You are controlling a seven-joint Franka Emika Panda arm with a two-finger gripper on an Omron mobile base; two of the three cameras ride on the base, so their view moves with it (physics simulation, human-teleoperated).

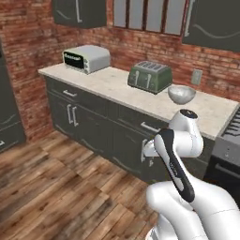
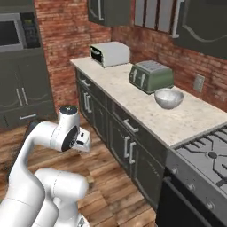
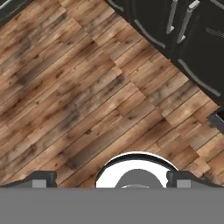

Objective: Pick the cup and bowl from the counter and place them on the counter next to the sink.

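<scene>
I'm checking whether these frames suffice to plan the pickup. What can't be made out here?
- Gripper: in the hand view its fingertips are cut by the bottom edge.
- Bowl: the near rim hides part of its inside in the right base view.
- Stove: cut off by the right edge in the left base view.

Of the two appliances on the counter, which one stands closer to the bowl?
The green toaster: it stands right beside the bowl on the counter. The white toaster oven sits farther along, by the wall end.
</scene>
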